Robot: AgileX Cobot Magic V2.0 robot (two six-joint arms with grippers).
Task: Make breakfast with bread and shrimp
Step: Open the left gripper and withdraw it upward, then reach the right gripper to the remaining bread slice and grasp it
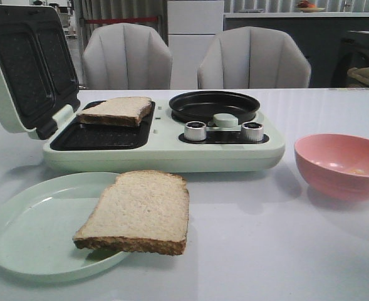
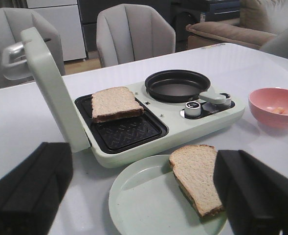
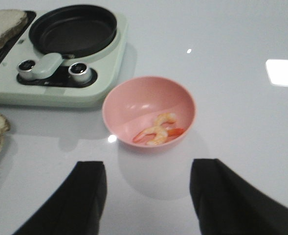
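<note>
One slice of bread [image 1: 138, 211] lies on the pale green plate [image 1: 27, 232], overhanging its right rim. The other bread slice [image 1: 117, 110] rests on the back grill plate of the green breakfast maker [image 1: 165, 153]. Two curled pink-orange shrimp [image 3: 158, 131] lie in the pink bowl [image 3: 148, 105], to the right of the maker. In the left wrist view my left gripper [image 2: 143, 188] hangs open above the plate [image 2: 148, 205], the bread [image 2: 197, 176] by its right finger. My right gripper [image 3: 146, 196] is open over bare table, short of the bowl. Neither gripper shows in the front view.
The maker's lid [image 1: 24, 69] stands open at the left. A black round pan [image 1: 213, 106] sits on the maker's right half, behind two silver knobs [image 1: 195, 130]. Two grey chairs [image 1: 126, 56] stand behind the table. The pink bowl [image 1: 343, 164] is near the table's right side.
</note>
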